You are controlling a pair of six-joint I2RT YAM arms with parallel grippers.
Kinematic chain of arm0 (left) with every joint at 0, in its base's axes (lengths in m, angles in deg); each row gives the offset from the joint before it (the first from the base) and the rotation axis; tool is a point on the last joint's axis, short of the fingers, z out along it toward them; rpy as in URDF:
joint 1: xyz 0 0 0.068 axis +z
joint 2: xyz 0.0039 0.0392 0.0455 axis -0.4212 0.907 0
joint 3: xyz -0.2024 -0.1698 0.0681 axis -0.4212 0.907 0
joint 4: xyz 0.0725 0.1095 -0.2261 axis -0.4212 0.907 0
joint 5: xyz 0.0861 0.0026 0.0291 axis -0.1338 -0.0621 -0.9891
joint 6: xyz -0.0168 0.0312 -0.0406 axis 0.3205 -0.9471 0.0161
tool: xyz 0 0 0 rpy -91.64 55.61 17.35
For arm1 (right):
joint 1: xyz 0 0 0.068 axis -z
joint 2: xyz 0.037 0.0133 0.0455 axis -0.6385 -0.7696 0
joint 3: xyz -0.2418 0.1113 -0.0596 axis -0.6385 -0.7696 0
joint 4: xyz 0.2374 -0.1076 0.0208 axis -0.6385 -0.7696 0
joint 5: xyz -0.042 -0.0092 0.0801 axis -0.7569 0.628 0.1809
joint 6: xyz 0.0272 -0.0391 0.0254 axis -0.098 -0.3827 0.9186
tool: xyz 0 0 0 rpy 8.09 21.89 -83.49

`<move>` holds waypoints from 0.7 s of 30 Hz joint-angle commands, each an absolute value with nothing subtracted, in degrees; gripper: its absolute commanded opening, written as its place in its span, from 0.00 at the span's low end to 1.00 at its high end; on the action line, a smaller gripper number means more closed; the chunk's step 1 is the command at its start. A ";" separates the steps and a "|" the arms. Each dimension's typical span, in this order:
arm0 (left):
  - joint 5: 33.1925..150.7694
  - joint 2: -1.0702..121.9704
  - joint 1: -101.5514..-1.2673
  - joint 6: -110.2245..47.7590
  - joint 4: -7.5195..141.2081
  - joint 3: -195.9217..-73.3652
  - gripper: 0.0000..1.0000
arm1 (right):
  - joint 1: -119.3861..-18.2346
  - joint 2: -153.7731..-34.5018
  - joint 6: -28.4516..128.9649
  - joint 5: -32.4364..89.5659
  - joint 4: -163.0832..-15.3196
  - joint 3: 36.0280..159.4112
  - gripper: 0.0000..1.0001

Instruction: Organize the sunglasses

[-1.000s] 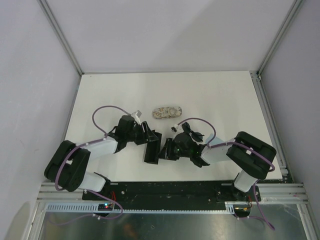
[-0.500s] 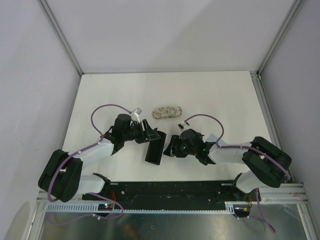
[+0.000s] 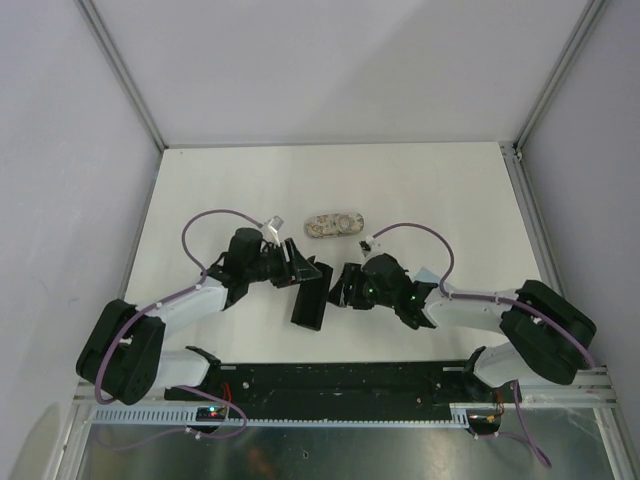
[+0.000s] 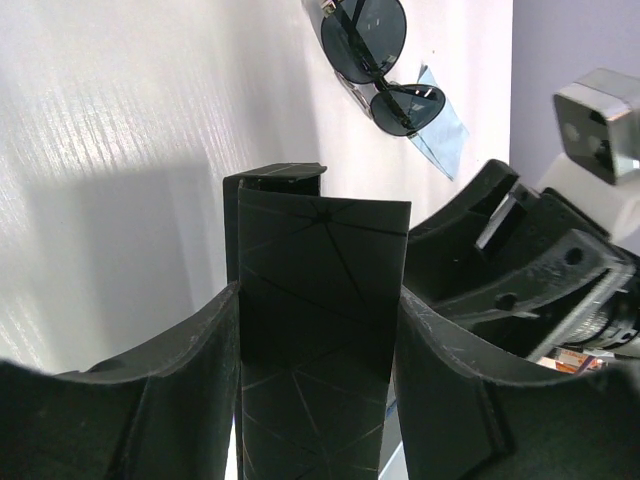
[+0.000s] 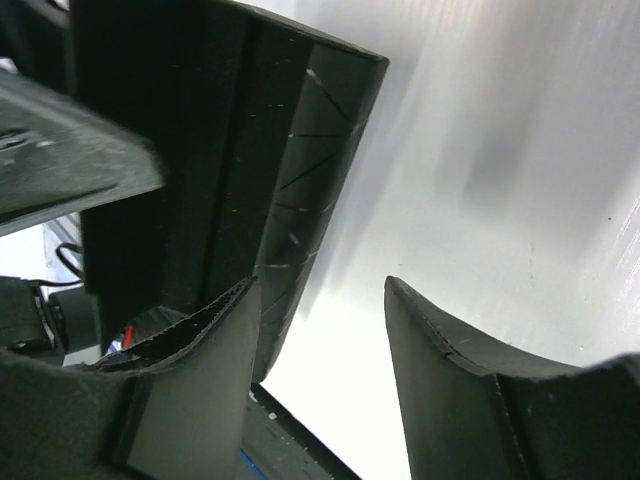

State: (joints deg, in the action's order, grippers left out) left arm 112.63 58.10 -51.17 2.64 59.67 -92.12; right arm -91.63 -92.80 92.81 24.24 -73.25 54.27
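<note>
Left jaws clamp the black oblong case (image 3: 309,303); right jaws parted, holding nothing.
Top view: the left jaws grip the case near the front of the bench (image 3: 450,200), the right jaws just beside it. Left wrist: both fingers (image 4: 190,355) press the case's sides; the wire-frame sunglasses (image 4: 375,55) lie on the bench beyond, touching a blue cloth (image 4: 442,128). Right wrist: a gap of bench between the fingers, the case at their left.

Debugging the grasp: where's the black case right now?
Top view, centre near edge: the black oblong case lies between the left gripper, which grips it, and the open right gripper, just below the beige patterned case.
</note>
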 commanded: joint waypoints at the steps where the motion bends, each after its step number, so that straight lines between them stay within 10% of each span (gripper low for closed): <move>1: 113.62 55.50 -51.79 4.45 57.68 -92.20 0.26 | -92.20 -97.13 93.19 23.32 -72.14 57.85 0.58; 16: 113.94 58.00 -52.66 5.12 55.52 -92.09 0.26 | -93.32 -99.67 92.96 22.13 -72.77 60.58 0.59; 21: 115.25 58.27 -52.82 6.61 53.74 -92.14 0.27 | -92.75 -101.94 93.43 22.98 -73.36 61.42 0.43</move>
State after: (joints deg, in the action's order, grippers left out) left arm 112.78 58.36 -52.42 4.48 57.92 -92.12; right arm -93.09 -100.50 92.96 23.84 -73.34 58.60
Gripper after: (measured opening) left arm 0.572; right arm 0.493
